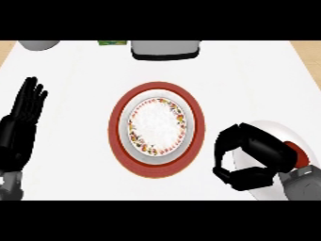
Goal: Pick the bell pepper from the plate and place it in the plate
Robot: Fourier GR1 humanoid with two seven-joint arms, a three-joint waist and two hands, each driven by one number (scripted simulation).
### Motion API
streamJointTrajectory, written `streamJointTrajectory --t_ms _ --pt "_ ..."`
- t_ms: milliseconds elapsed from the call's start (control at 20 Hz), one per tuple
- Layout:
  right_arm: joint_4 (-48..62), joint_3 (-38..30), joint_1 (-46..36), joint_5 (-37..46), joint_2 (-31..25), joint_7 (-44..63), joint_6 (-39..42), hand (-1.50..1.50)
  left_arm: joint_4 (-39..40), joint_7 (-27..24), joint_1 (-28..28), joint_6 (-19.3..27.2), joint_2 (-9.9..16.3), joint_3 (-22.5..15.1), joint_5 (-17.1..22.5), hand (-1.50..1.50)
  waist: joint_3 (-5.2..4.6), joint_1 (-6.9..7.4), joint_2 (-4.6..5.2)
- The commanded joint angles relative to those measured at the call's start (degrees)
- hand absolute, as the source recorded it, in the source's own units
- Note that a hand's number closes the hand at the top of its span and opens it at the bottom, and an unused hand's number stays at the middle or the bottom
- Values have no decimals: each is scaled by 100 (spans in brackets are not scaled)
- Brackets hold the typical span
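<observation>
- Far left: the left hand (13, 129) sits near the worktop's left edge, fingers straight and pointing up, holding nothing. Just resting there, well apart from everything else.
- Top left corner: a grey round thing (39, 44), cut off by the frame, can't tell what it is.
- A bit right of that, along the top edge: a small green item (112, 43), too little showing to name.
- Top middle: a grey appliance (165, 49) with a dark base, only its lower part in view.
- The worktop (72, 84) itself is white, with wood showing past its corners at top left and top right.
- Centre: a red plate (156, 129) with a white dish (156, 128) on it. The dish has a flowery rim pattern, and nothing lies in it.
- Right of that, near but apart: a white plate (277, 134), mostly hidden under the right hand (256, 157).
- The right hand is down over that white plate with fingers and thumb curled, open gap facing the red plate. Can't tell whether they're actually closed round anything.
- The pepper (299, 157): just a red sliver peeking out at the hand's right side, over the white plate. Looks like it's there on that plate, against the hand.
</observation>
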Motion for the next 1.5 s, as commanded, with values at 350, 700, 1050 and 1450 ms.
streamJointTrajectory --t_ms 350,700,1050,1450 --pt "1633 -464 1831 -174 -323 -3728 -536 -150 311 555 -1072 -748 343 -8 -8 0 11 169 188" --pt "184 -1624 2180 -641 -1491 -3431 -454 -150 221 555 -830 -960 347 288 3 0 -6 186 146" --pt "-562 -1919 2103 797 -2729 -1560 -901 -150 207 630 -910 -847 305 173 -203 0 -22 172 132" --pt "-1462 -1619 2642 1910 -3651 -74 -101 -150 330 463 -876 -876 101 128 -335 0 -14 132 137"
